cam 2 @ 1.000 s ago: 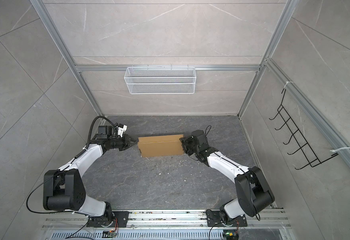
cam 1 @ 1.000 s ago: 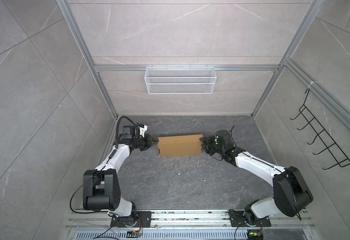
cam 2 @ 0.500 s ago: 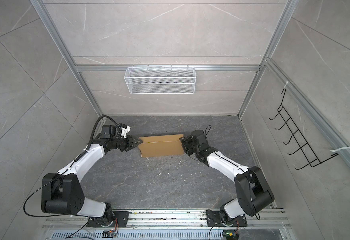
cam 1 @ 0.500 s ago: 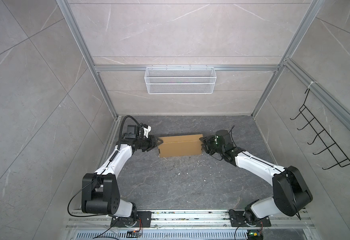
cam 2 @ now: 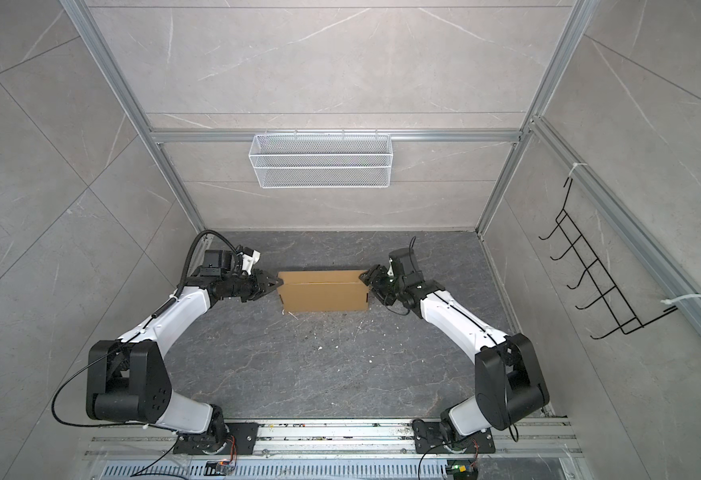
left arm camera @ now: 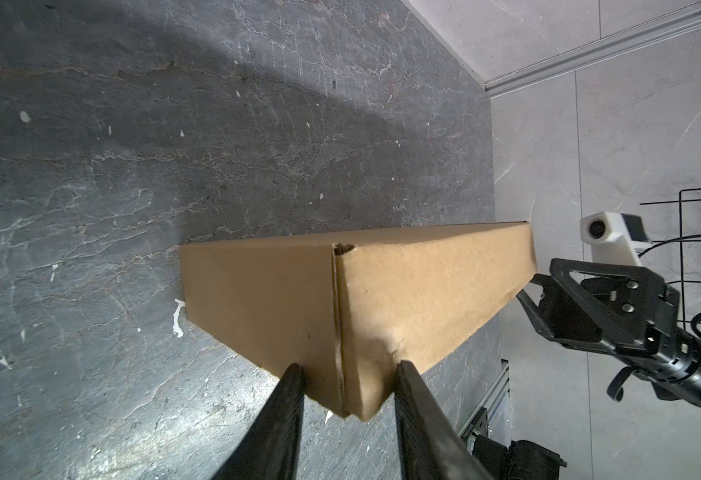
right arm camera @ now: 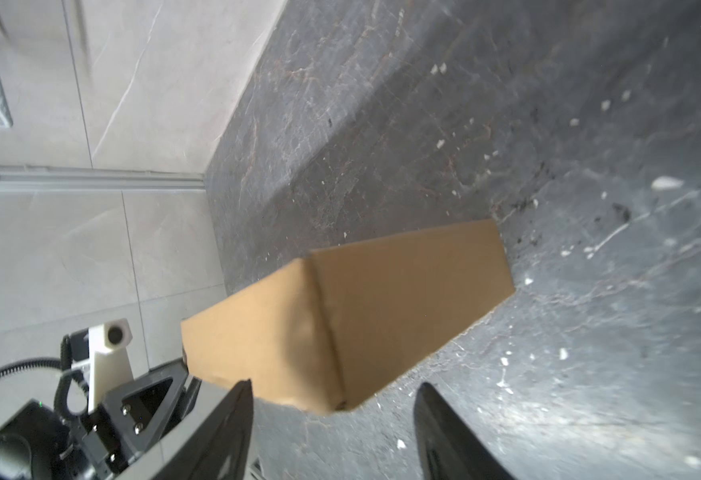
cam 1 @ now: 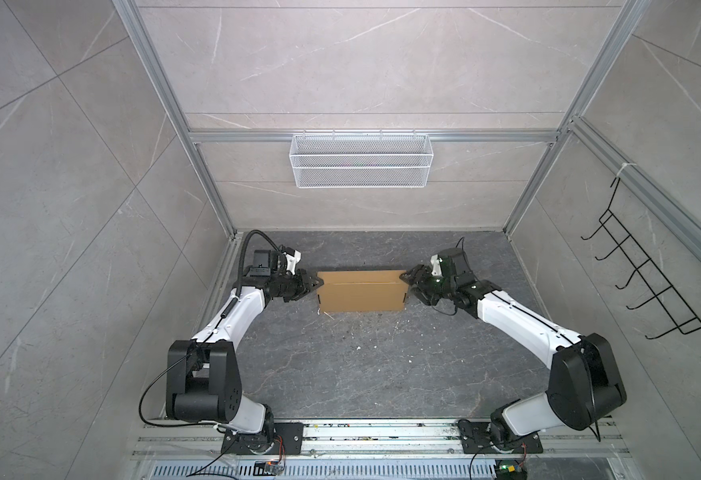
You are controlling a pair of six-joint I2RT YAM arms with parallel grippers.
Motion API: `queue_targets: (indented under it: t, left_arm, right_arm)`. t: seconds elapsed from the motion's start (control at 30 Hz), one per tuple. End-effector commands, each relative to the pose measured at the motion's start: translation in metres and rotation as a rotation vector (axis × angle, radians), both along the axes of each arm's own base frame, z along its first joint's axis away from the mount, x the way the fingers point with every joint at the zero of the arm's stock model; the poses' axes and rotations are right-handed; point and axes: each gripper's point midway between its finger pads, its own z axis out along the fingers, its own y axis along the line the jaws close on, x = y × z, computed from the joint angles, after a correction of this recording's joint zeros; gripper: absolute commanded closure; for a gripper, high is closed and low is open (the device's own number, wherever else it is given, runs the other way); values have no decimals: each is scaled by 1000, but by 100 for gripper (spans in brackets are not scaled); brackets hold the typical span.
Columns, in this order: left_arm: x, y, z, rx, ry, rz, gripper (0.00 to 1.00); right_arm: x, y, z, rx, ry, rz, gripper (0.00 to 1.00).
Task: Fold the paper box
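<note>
Dark grey stone counter [cam 1: 361,365] fills the cell floor, w/ two white-and-black arms reaching in from the near rail. A white wire basket [cam 1: 361,166] hangs on the back wall. A black hook rack [cam 1: 647,286] is on the side wall, well to the basket's right and lower.

The paper box [cam 1: 360,293] lies on the counter straight below the basket. It's plain brown and closed up, w/ one crease running lengthwise along its top.

The left claw [cam 1: 317,284] is at the box end under the basket's left side. Seen from its wrist, the left claw [left arm camera: 346,368] pinches that end corner, both fingers against cardboard. The right claw [cam 1: 407,282] sits at the end under the basket's right side. From its wrist the right claw [right arm camera: 336,384] is spread wide, one finger at the cardboard's edge, the other clear of it w/ counter showing btwn.

Small white flecks [cam 1: 357,337] dot the counter farther from the basket than the box.
</note>
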Motion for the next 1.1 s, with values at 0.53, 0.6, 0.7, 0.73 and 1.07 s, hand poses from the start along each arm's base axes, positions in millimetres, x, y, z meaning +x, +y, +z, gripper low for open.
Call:
queue_targets:
  t: [0.53,0.6,0.7,0.73,1.07]
  left_arm:
    - [-4,2,-23,28,52,-13,64]
    - [-4,2,-24,31,53,-13,64]
    - [-6,2,-25,32,59,-14,66]
    - [-6,3,-26,34,59,-14,66]
    - [-7,5,-24,50,49,-6,67]
  right_arm:
    - [1,-11,-25,-307,-29,259,49]
    - [2,-9,-29,-316,-27,278,50]
    - [1,-7,-30,-312,-41,299,52]
    - [0,-6,-27,-302,-57,304,52]
    - [13,-6,16,-240,-147,287,43]
